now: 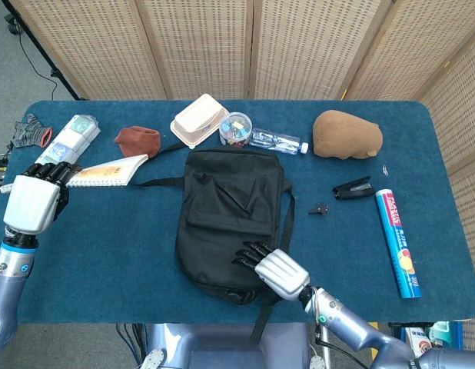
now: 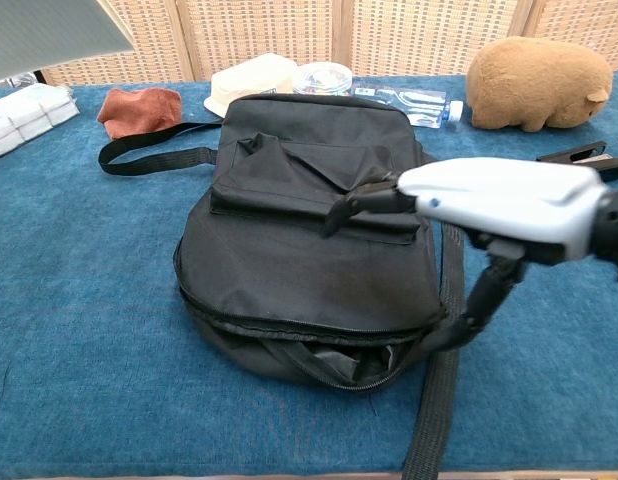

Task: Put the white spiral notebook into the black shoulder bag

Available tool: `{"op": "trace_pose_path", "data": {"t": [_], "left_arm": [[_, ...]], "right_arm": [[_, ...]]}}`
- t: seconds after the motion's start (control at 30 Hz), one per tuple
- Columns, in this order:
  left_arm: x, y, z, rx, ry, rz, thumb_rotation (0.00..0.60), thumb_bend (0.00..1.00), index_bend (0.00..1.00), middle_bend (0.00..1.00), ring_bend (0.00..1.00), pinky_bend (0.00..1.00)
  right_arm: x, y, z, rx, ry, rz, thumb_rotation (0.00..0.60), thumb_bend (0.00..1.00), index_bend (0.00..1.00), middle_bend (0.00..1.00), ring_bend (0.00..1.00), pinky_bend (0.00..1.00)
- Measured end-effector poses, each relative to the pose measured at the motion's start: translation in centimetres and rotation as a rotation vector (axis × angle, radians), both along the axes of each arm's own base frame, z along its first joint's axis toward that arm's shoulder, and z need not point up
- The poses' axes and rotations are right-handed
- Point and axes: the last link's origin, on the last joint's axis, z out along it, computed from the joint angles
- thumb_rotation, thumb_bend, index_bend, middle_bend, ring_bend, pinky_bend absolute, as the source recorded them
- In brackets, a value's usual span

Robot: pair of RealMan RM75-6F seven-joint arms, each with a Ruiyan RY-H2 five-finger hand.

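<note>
At frame left the left robot hand (image 1: 34, 201) clamps the notebook (image 1: 107, 171), while the empty, spread right robot hand (image 1: 277, 273) could flatten the bag's (image 1: 230, 215) zipper mouth shut.

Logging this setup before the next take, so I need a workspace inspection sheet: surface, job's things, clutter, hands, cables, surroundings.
Surface: blue-covered table.
Job's things: black shoulder bag lies flat mid-table, zipper at its near edge open in the chest view; white spiral notebook held off the table at left.
Clutter: brown plush toy, water bottle, clip jar, takeout box, brown cloth, stapler, tube, wipes pack, glove.
Hands: left hand holds the notebook; right hand over the bag's near part, fingers spread, holding nothing.
Cables: several, at far left, below the table's front edge and on the right arm.
Surroundings: woven folding screen behind.
</note>
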Motion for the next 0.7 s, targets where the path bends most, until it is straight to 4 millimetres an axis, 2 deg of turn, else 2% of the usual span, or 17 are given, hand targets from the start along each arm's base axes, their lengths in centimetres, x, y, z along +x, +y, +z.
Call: {"op": "trace_pose_path", "data": {"t": [0.4, 0.7], "left_arm": [[-0.7, 0.4, -0.3, -0.008, -0.027, 0.021, 0.600, 0.91, 0.74, 0.69, 0.50, 0.67], [-1.0, 0.3, -0.3, -0.008, -0.044, 0.025, 0.600, 0.91, 0.74, 0.69, 0.50, 0.67]], "right_arm": [[2.7, -1.1, -3.7, -0.007, 0.006, 0.012, 0.600, 0.00, 0.19, 0.17, 0.07, 0.13], [3.5, -1.8, -5.3, -0.019, 0.047, -0.023, 0.600, 0.00, 0.20, 0.17, 0.07, 0.13]]}}
